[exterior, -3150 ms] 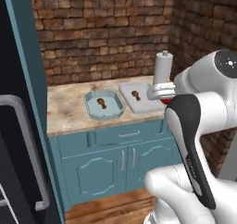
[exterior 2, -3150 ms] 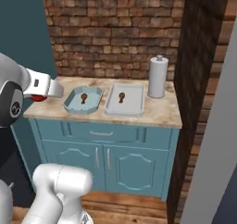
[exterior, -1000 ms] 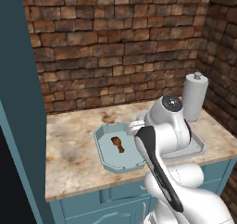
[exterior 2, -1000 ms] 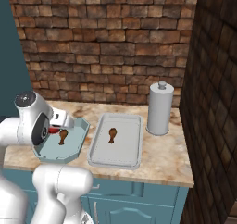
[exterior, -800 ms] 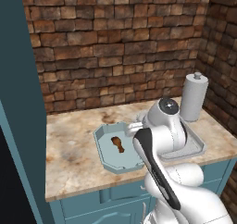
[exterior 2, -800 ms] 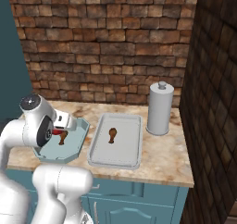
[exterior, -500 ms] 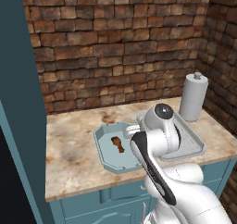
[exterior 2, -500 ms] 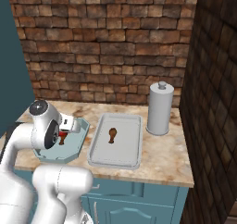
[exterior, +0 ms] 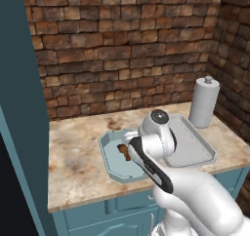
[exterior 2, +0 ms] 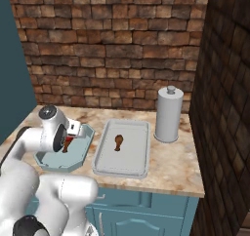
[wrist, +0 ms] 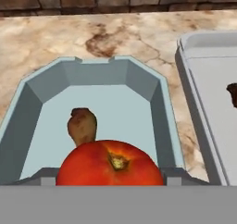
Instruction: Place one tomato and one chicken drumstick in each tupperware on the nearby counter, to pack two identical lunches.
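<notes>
Gripper (exterior 2: 70, 134) spread wide around a round red tomato (wrist: 110, 169), held over the inside of the left pale blue-grey plastic tupperware tray (wrist: 159, 107). Inside that tray a brown chicken drumstick (wrist: 82, 125) lies just behind the tomato. White arm folded low over the beige marbled stone counter (exterior: 78, 157), wrist angled down. Right tray (exterior 2: 106, 157) carries a second drumstick (exterior 2: 118, 142).

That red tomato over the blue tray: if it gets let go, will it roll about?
Probably a little: the tomato looks round and smooth. The left tupperware has sloped walls that should keep it in. The drumstick beside it might stop it.
</notes>
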Tool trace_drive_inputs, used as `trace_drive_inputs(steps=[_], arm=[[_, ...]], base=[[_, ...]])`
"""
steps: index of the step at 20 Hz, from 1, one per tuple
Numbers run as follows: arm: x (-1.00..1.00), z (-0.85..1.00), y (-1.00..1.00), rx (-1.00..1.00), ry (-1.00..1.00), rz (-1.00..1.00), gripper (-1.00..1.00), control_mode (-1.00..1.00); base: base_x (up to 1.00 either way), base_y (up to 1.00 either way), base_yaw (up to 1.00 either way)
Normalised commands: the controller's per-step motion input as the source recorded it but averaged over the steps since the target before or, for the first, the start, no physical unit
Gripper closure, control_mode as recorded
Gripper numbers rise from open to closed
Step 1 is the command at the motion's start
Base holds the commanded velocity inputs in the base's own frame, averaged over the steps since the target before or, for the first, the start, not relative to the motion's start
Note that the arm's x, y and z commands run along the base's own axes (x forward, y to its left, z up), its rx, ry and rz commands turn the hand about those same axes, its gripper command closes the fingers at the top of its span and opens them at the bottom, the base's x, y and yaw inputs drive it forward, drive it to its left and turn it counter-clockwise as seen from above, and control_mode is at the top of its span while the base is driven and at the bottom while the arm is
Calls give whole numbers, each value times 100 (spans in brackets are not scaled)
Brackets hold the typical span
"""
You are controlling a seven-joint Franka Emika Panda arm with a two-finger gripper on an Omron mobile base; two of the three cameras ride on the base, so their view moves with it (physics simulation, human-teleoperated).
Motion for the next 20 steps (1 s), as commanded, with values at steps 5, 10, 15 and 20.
trace_drive_inputs(steps=[5, 10, 15, 20], arm=[[36, -35, 4, 0, 6, 0, 100, -100], [15, -40, 0, 0, 0, 0, 100, -100], [11, -36, 0, 0, 0, 0, 100, -100], [21, -4, 0, 0, 0, 0, -100, -100]], base=[[0, 0, 0], [0, 0, 0], [0, 0, 0], [0, 0, 0]])
